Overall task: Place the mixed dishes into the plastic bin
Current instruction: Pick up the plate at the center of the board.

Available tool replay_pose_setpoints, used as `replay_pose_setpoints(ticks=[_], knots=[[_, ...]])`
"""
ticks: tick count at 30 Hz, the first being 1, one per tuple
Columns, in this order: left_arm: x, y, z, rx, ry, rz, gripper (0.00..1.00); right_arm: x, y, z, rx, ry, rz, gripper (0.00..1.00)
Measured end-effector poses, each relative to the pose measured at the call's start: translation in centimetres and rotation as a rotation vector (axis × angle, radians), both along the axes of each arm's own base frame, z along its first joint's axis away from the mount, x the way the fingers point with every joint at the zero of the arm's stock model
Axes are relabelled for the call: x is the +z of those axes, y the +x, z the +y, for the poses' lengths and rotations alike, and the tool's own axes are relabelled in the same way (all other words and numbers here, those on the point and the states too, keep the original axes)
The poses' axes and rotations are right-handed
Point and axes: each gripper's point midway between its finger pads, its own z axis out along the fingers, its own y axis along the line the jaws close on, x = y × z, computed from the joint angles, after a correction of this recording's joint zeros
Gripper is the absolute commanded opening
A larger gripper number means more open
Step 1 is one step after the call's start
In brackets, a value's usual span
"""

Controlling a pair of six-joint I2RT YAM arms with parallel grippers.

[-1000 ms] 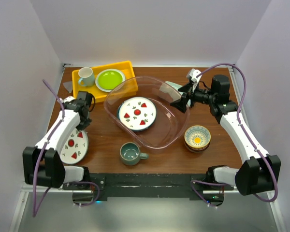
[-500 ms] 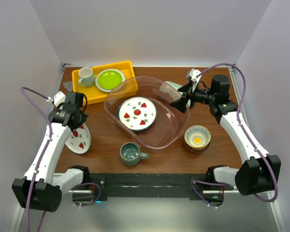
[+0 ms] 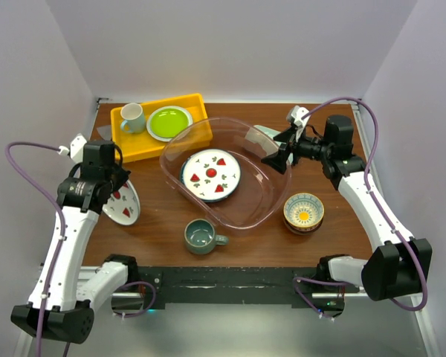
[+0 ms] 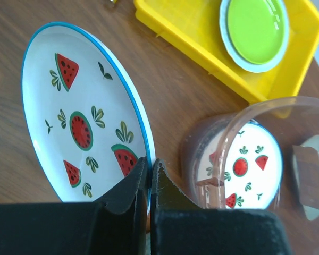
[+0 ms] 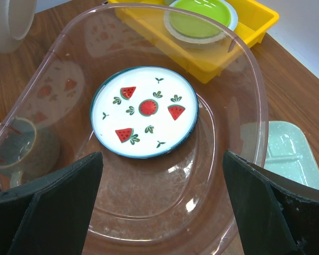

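Observation:
My left gripper is shut on the rim of a white plate with watermelon marks, holding it tilted above the table left of the plastic bin. In the left wrist view the jaws pinch the plate's blue edge. A second watermelon plate lies inside the bin. My right gripper is open and empty over the bin's right rim. The grey-green mug stands in front of the bin. The stacked bowls sit to its right. The pale-green tray lies behind the bin.
A yellow tray at the back left holds a lime-green plate and a pale mug. Its corner touches the bin's back rim. White walls close in both sides and the back of the table.
My left arm has lifted the watermelon plate off the table's front left, tipped it on edge and carried it back and up. The right arm has not moved.

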Motion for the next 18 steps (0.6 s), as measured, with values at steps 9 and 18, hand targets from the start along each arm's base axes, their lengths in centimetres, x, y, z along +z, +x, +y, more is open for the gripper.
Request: replay_pose_setpoints(ticks=[9,18], knots=[[2.3,-0.5,-0.9,-0.041,-0.046,-0.08,0.0,0.0,-0.1,0.1,0.008,0.003,-0.001,0.98],[3.4,-0.4,-2.1,-0.093,-0.095,-0.119,0.0,0.0,-1.8,3.0,0.105,-0.008,-0.022,0.98]])
